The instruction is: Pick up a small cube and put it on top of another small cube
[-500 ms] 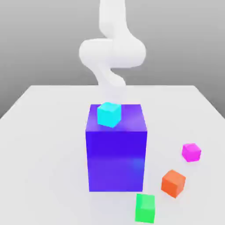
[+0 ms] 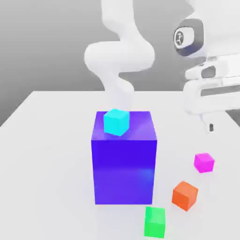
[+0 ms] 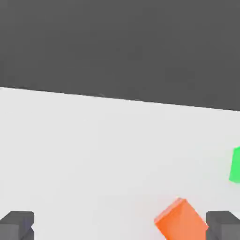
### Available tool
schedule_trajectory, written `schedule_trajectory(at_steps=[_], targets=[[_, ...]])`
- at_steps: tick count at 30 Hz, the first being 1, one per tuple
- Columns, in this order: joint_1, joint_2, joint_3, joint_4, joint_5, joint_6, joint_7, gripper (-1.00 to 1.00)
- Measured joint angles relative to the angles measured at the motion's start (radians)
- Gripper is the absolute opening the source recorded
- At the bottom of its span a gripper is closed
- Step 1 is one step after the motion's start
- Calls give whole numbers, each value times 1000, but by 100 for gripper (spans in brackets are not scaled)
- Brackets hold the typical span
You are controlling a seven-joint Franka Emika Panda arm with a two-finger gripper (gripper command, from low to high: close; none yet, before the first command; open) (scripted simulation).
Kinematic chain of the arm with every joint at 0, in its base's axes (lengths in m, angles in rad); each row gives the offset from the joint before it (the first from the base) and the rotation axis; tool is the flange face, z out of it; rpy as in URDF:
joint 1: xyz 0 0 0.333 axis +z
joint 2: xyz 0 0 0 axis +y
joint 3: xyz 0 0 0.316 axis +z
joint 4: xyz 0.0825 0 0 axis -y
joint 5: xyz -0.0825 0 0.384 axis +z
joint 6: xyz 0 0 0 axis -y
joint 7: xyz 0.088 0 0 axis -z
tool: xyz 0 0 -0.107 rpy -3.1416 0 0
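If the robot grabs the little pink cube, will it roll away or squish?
Probably neither. The pink cube has flat faces and sits flat on the white table, so it should slide rather than roll. Its sharp edges suggest it is stiff. It is far smaller than the blue-violet block, so likely light for the gripper hanging above it.

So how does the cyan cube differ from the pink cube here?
The cyan cube sits raised on top of the big blue block; the pink cube lies on the table. The cyan cube looks somewhat larger than the pink one. The pink cube lies below the hand; the cyan cube is off to the exterior view's left. Both are plain and ungrasped.
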Motion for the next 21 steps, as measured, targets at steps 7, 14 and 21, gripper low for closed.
schedule_trajectory(at_steps=[7,14,21], targets=[[170,281,-31,-99,-307,180,377,0],[428,458,-343,-57,-543,313,560,-100],[379,414,-281,-69,-487,281,517,-100]])
